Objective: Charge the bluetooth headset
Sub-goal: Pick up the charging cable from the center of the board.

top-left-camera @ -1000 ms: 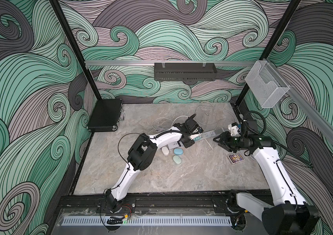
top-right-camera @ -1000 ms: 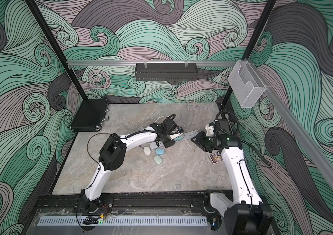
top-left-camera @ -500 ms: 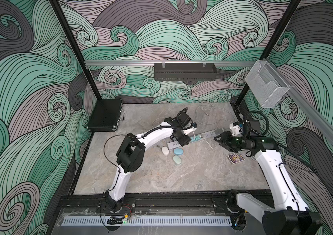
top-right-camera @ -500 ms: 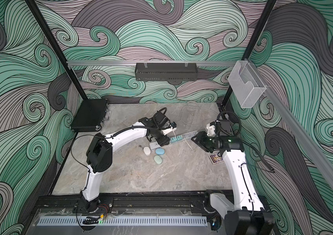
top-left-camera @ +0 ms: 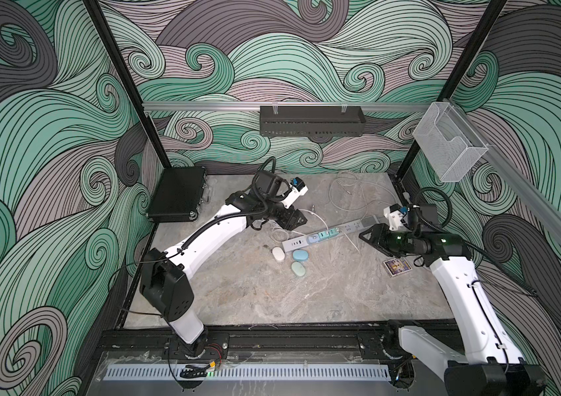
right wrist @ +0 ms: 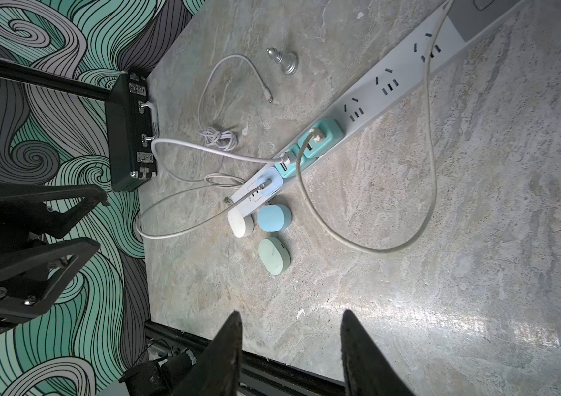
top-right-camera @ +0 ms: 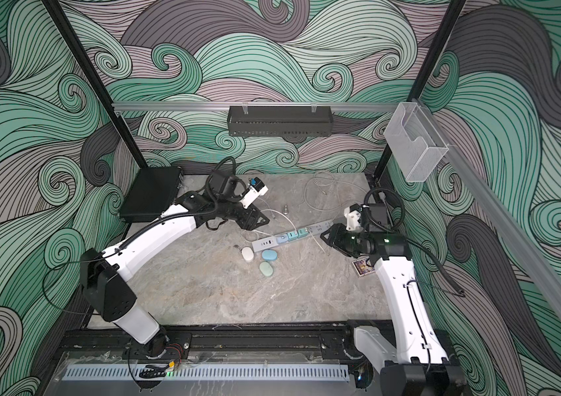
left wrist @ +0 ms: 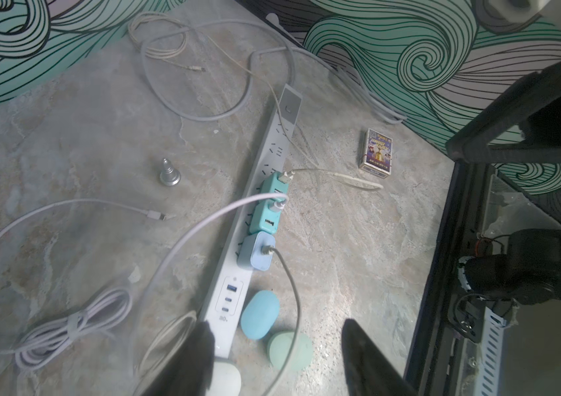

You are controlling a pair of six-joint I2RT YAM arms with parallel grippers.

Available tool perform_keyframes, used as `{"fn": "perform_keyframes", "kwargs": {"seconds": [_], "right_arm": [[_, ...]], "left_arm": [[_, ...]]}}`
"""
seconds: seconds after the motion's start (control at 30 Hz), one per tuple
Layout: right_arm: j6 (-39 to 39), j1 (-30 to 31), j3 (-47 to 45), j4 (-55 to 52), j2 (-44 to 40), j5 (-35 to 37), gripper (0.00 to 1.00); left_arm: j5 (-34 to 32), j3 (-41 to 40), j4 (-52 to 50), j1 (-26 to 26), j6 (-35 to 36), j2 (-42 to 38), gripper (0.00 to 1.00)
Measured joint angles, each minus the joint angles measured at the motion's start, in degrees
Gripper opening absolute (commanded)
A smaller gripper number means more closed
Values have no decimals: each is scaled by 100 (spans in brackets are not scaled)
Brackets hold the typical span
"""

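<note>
Three pebble-shaped bluetooth headset cases lie by the USB end of the white power strip (top-left-camera: 347,229): white (top-left-camera: 278,254), blue (top-left-camera: 300,255) and green (top-left-camera: 299,269). Two teal chargers (left wrist: 272,202) and a pale blue charger (left wrist: 255,250) sit in the strip with cables in them. My left gripper (top-left-camera: 297,223) hovers open behind the strip's near end; in the left wrist view a grey cable (left wrist: 292,295) runs from the pale blue charger past the green case (left wrist: 289,349), beyond its empty fingers. My right gripper (top-left-camera: 365,236) stands open and empty at the strip's right end.
A black latch case (top-left-camera: 178,195) lies at the far left. A small card box (top-left-camera: 397,266) sits under my right arm. A silver cone (top-right-camera: 285,208) and loose white cables (top-left-camera: 351,192) lie at the back. A bundled cable (left wrist: 66,329) lies left of the strip.
My left arm has swung back and to the left, drawing its gripper off the strip's middle. The right arm has barely moved.
</note>
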Motion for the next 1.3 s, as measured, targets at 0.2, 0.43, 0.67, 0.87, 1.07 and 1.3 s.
{"fn": "perform_keyframes", "kwargs": {"seconds": [0.2, 0.43, 0.67, 0.87, 1.07, 1.3], "right_arm": [[-205, 503, 179, -2, 17, 153, 40], [-754, 920, 299, 52, 76, 470, 38], [-1178, 1241, 105, 354, 81, 520, 39], [-1023, 1661, -203, 439, 92, 581, 41], [-765, 1827, -389, 448, 219, 660, 41], [-603, 1836, -389, 608, 411, 686, 40]], "left_arm": [[-2, -831, 105, 372, -695, -909, 60], [-264, -1502, 44, 1115, -1342, -1539, 60], [-37, -2184, -37, 1757, -1764, -1458, 59], [243, -2258, -107, 2135, -1941, -984, 62], [494, -2721, 555, 2157, -1993, -483, 57], [769, -2815, 1681, 2155, -2142, 455, 41]]}}
